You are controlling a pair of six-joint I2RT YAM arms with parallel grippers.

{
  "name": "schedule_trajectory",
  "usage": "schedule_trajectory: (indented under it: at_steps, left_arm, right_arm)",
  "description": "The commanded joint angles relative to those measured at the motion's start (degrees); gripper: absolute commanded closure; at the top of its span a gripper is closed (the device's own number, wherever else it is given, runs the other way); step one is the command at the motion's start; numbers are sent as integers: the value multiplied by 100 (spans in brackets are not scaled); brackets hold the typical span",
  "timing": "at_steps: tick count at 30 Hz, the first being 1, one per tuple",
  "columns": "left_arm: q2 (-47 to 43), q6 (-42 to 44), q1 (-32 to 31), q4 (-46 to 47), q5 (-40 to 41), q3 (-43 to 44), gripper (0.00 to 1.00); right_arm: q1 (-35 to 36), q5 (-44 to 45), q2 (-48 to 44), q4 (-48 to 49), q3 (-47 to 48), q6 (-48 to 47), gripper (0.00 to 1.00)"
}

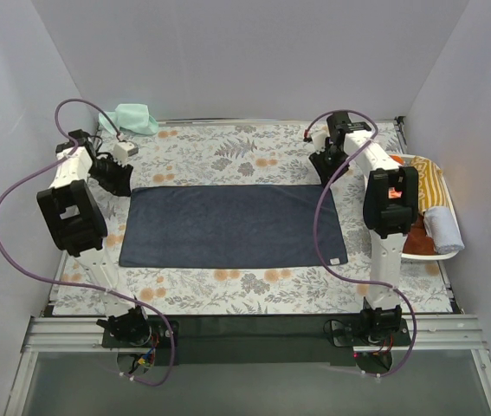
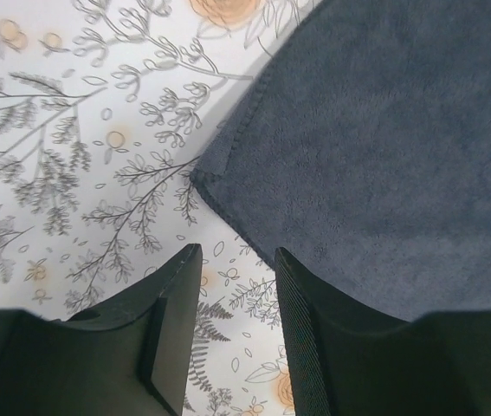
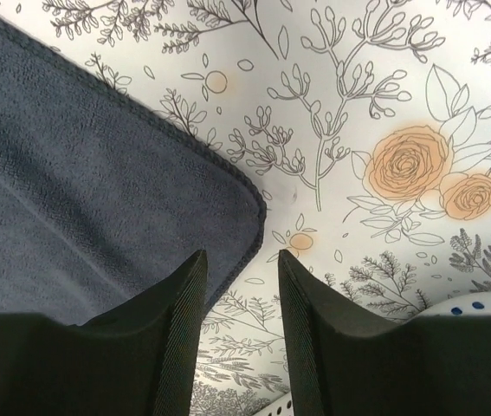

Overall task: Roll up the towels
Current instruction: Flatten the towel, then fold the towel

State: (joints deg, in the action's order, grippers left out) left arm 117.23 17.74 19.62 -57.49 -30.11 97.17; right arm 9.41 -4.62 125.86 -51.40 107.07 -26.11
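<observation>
**Both grippers poised at the far corners of the flat navy towel**

A crumpled mint green terry towel (image 1: 132, 119) lies at the table's 11 o'clock corner. Below it, the left gripper (image 1: 113, 176) hangs at the 10 o'clock corner of the dark navy rectangular terry towel (image 1: 232, 225), which lies spread flat at the centre of the floral table covering (image 1: 228, 152).

In the left wrist view, the left gripper (image 2: 236, 254) has its jaws moderately parted and nothing between them. The gap lies over the floral covering (image 2: 72, 156), and the navy towel's (image 2: 384, 156) stitched corner sits just beyond it at 11 o'clock. Whether the fingers touch the cloth cannot be told.

The right gripper (image 1: 327, 165) sits at the towel's 2 o'clock corner. In its wrist view the right gripper (image 3: 242, 256) is likewise moderately parted and holds nothing. The towel's (image 3: 80, 199) rounded corner lies just past the gap at 12 o'clock, and the cloth spreads off toward 9 o'clock.

At the table's 3 o'clock edge the white oval basket (image 1: 442, 254) holds a yellow-striped towel (image 1: 429, 178) and a rolled pale grey towel (image 1: 442, 227).
</observation>
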Motion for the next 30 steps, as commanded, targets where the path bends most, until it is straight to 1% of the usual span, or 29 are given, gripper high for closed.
schedule_trajectory:
  at_steps: [1,4,8,10,11,12,14,15,17,18,20,21,24,28,30]
  left_arm:
    - [28,396,-81,-218,215,136,62]
    - [107,713,-177,-236,453,162,60]
    - [212,985,-265,-323,471,329,58]
    - [195,1161,-388,-289,654,295,59]
    - [169,1179,-432,-158,786,146,58]
    - [125,1258,-554,17,935,75,58]
    - [55,1355,-660,159,1042,-22,58]
    - [72,1381,-783,238,1146,-57,58]
    - [177,1364,-863,291,1261,-57,58]
    - [221,1355,-950,352,1340,-49,58]
    - [283,1312,-1021,501,1569,-66,58]
    - [283,1276,-1082,755,1656,-110,58]
    - [326,1215,-1153,1064,1955,-101,59]
    - [502,1311,-1162,881,2079,179,60]
    - [520,1416,-1171,775,2053,180,60]
  right_arm:
    - [35,93,95,-11,385,-61,61]
    - [35,67,263,7,534,-26,61]
    - [35,146,491,51,658,27,62]
    - [35,234,588,59,710,53,65]
    - [35,242,615,60,710,53,67]
    - [35,251,641,68,710,62,72]
    - [35,278,659,68,719,71,78]
    - [35,286,667,68,710,71,83]
    - [26,286,668,77,702,79,88]
    - [26,269,668,77,702,80,93]
    - [26,251,659,77,702,88,98]
    - [26,234,650,86,693,97,99]
    - [35,225,615,77,693,88,99]
    - [-9,216,615,86,728,80,99]
    - [-18,207,606,86,737,80,99]
